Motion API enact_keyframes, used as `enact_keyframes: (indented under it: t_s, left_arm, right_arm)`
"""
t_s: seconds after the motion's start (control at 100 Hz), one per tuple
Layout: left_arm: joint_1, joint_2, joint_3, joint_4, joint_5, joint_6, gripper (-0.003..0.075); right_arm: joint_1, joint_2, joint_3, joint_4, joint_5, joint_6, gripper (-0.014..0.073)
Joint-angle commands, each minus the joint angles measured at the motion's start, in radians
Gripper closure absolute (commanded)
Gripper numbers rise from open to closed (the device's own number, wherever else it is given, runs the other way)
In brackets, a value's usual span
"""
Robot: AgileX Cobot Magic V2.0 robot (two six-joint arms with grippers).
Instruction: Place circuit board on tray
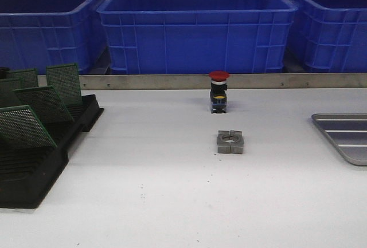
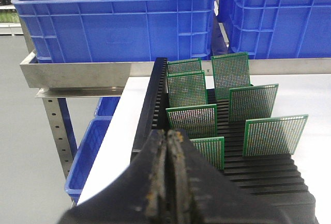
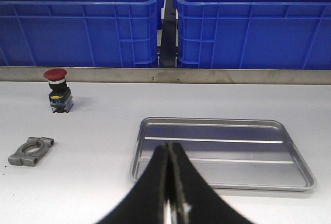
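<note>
- The circuit boards [image 1: 26,125] stand on edge in the slots of a black rack [image 1: 34,173] at the left side of the white table [image 1: 172,202]; none of them is lifted out.
- From the left wrist camera, seven green boards [image 2: 191,120] show in the rack [image 2: 258,177], in two rows, each leaning slightly in its slot.
- The left gripper [image 2: 168,182] has its two fingers pressed together with nothing between them. It is held level well above the table, short of the rack and away from the boards.
- The tray [image 1: 347,136] lies flat at the right edge of the table, well apart from the rack, only partly inside the front picture.
- From the right wrist camera, the whole tray [image 3: 222,154] shows, with pale ribs across its floor and nothing lying on it.
- The right gripper [image 3: 170,182] is likewise closed and holds nothing. Its tips sit over the near rim of the tray; they do not touch it.
- Between rack and tray, near the middle of the table, stands a push button with a red cap [image 1: 219,91], and in front of it lies a small grey metal clamp [image 1: 230,142].
- Blue crates [image 1: 195,27] stand on a metal shelf [image 1: 229,81] along the far side of the table.
</note>
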Motion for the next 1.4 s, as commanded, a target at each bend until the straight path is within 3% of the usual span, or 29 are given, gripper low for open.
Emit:
enact_keyframes:
  t_s: [0.0,0.41,0.86,1.15,1.39]
  left_arm:
    - [-0.001,-0.033,0.030,-0.007,-0.084,-0.010,0.0737]
    - [-0.001,-0.033,0.030,0.001,-0.090,-0.008,0.0737]
    - [0.004,-0.033,0.002,-0.054,-0.207,-0.008,0.0738]
    - [0.004,0.023,-0.206,-0.033,0.033,-0.008,0.0738]
    - [0.004,0.267,-0.399,-0.033,0.250,-0.005,0.0737]
  right_arm:
    - [0.001,-0.019,0.001,-0.014,-0.074,-0.001,0.0653]
    - [0.001,-0.019,0.001,-0.014,-0.074,-0.001,0.0653]
    - [0.001,-0.019,0.001,-0.014,-0.074,-0.001,0.0653]
    - [0.001,-0.019,0.001,-0.014,-0.074,-0.001,0.0653]
    - [0.001,-0.019,0.001,-0.014,-0.074,-0.001,0.0653]
